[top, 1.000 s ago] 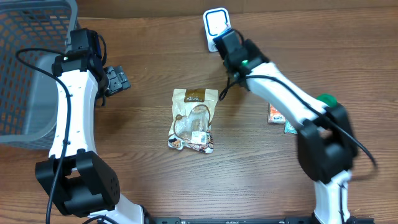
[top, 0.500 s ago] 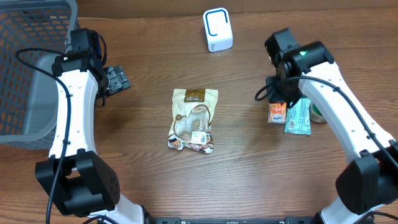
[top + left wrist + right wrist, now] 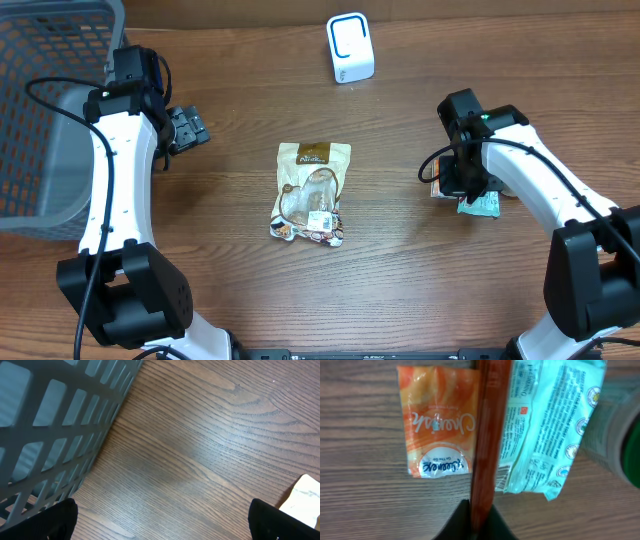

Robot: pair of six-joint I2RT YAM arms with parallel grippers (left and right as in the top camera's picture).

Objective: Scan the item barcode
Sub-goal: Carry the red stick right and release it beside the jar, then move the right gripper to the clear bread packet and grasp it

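Two fingers (image 3: 453,530) of the right gripper (image 3: 478,521) pinch a red packet (image 3: 489,435) edge-on, over an orange packet (image 3: 437,430) near the table's (image 3: 400,290) right edge; left gripper (image 3: 162,520) gapes empty. Judged best: hold only the rim, turn its flat face to the scanner (image 3: 350,47) at the far edge.

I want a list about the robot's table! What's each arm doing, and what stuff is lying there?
left end effector: open, holding nothing, beside the grey basket
right end effector: pinching a thin red packet, seen edge-on
below the right end effector: orange sachet and pale blue packet, lying flat on the wooden table
middle: snack pouch, lying flat
far edge: white scanner
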